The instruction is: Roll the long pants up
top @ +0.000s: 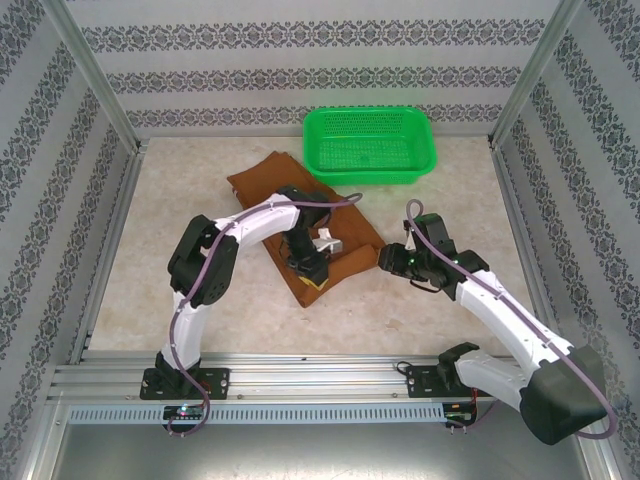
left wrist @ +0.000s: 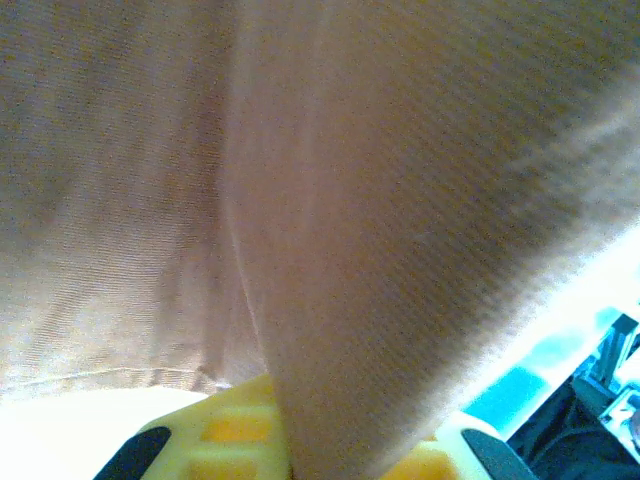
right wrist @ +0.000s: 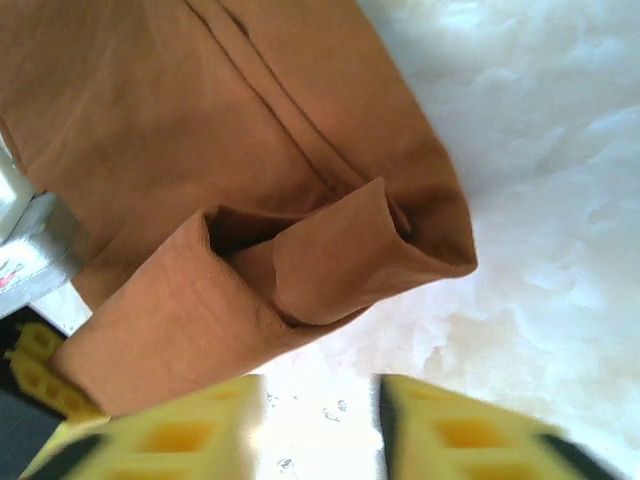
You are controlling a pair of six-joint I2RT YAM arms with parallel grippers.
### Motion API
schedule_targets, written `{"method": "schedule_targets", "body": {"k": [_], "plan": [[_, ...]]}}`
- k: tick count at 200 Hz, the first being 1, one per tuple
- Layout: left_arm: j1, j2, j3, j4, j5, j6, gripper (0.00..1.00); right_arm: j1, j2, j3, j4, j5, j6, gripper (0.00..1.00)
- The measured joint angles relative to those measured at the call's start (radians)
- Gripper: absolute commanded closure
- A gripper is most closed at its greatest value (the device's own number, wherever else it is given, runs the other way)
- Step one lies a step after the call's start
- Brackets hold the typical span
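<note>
- Yellow fingers of the right gripper (right wrist: 320, 405) stand apart at the near right. Bare table (right wrist: 540, 150) shows between them, and the jaws hold nothing.
- This gripper sits just beside the curled right-hand end of the long pants (top: 265, 180).
- Slightly farther in, the left gripper (top: 308, 266) rests on the near end of the garment, its arm reaching in from the left.
- Its jaws are clamped on a fold of the rust-brown cloth, which runs down between the fingers in the wrist view.
- The long pants lie folded in a diagonal strip at the table centre, running from the left gripper toward the far left.
- A green mesh basket (top: 370, 178) stands just beyond the garment at the far side.
</note>
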Motion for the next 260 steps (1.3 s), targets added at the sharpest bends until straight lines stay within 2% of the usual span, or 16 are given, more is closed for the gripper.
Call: {"method": "schedule_targets", "body": {"k": [31,73,126,146,161,194,222,260], "plan": [[0.050,0.041,0.004,-0.002,0.008,0.010,0.79,0.000,0.101,0.023,0.034,-0.058,-0.001,0.93],[0.062,0.042,0.022,-0.002,-0.006,0.012,0.72,0.001,0.254,0.109,0.076,-0.126,-0.005,0.91],[0.076,0.042,0.023,0.004,-0.076,0.009,0.70,0.003,0.441,0.226,0.126,-0.175,-0.020,0.90],[0.087,0.030,0.014,0.040,-0.153,-0.002,0.67,0.009,0.512,0.270,0.135,-0.183,-0.027,0.90],[0.089,-0.029,-0.027,0.106,-0.237,-0.017,0.64,0.010,0.568,0.309,0.140,-0.186,-0.031,0.91],[0.078,-0.290,-0.159,0.267,-0.384,-0.028,0.57,0.009,0.708,0.394,0.145,-0.198,-0.036,0.96],[-0.014,-0.416,-0.243,0.379,-0.456,-0.018,0.54,0.006,0.771,0.407,0.151,-0.219,-0.034,0.95],[-0.217,-0.351,-0.318,0.463,-0.539,0.003,0.54,-0.005,0.768,0.378,0.187,-0.234,-0.028,0.94]]}}
